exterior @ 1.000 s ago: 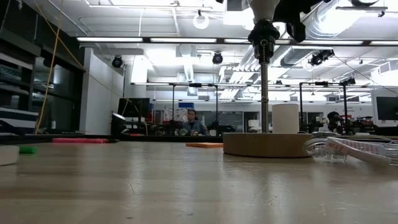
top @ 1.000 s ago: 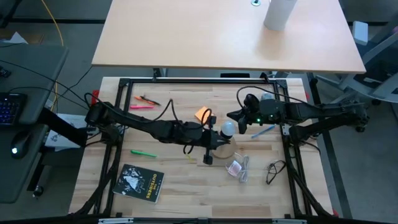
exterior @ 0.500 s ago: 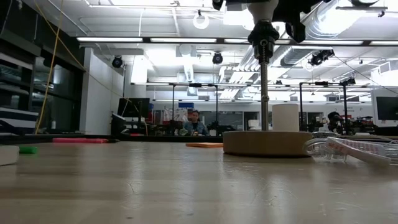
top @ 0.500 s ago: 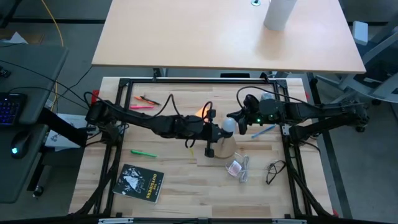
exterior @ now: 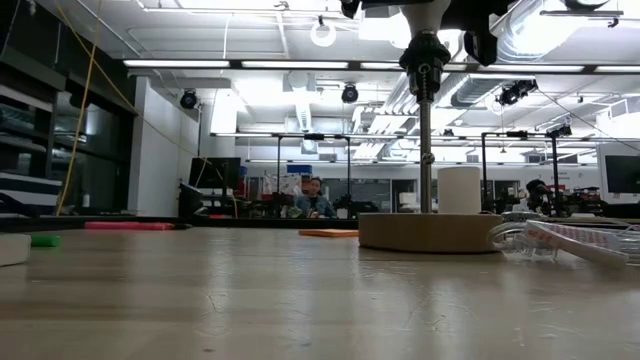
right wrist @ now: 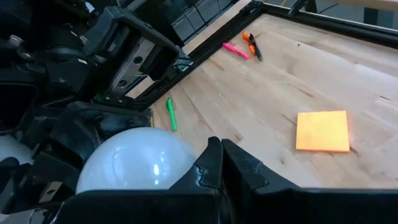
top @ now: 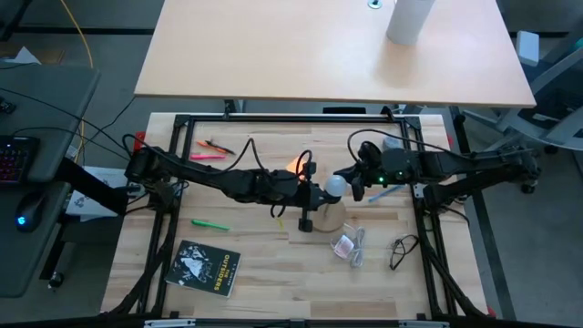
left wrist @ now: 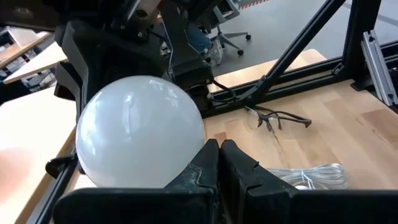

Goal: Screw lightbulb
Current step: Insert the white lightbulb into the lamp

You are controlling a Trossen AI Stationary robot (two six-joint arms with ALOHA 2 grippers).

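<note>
The lightbulb [top: 335, 187], a white frosted globe, stands on top of a black socket [exterior: 425, 60]. The socket sits on a thin post that rises from a tan round wooden disc [exterior: 430, 232] on the table. My left gripper [top: 319, 189] reaches in from the table's left and is shut right beside the globe [left wrist: 140, 130]. My right gripper [top: 349, 182] comes from the table's right, also shut, on the globe's other side [right wrist: 134, 165]. In the low view the bulb's top is cut off by the picture's edge. My left gripper lies with the outer side of its shut fingers [left wrist: 205, 155] against the globe's side [left wrist: 189, 140]; it comes nearly level from the table's left. Nothing is between the fingers. The bulb stands upright on the socket. My right gripper rests the outer side of its shut fingers [right wrist: 208, 162] against the globe's opposite side [right wrist: 180, 165], nearly level from the table's right. It pinches nothing.
An orange note [right wrist: 322, 130] lies behind the left arm. A green marker [top: 209, 224], pink markers [top: 208, 155] and a black booklet [top: 208, 267] lie on the left. A see-through packet [top: 348, 246], glasses [top: 401, 251] and a blue pen [top: 387, 191] lie on the right.
My left gripper has swung a little toward the table's far edge, staying shut beside the bulb, and its arm now covers most of the orange note. The bulb stays on its socket.
</note>
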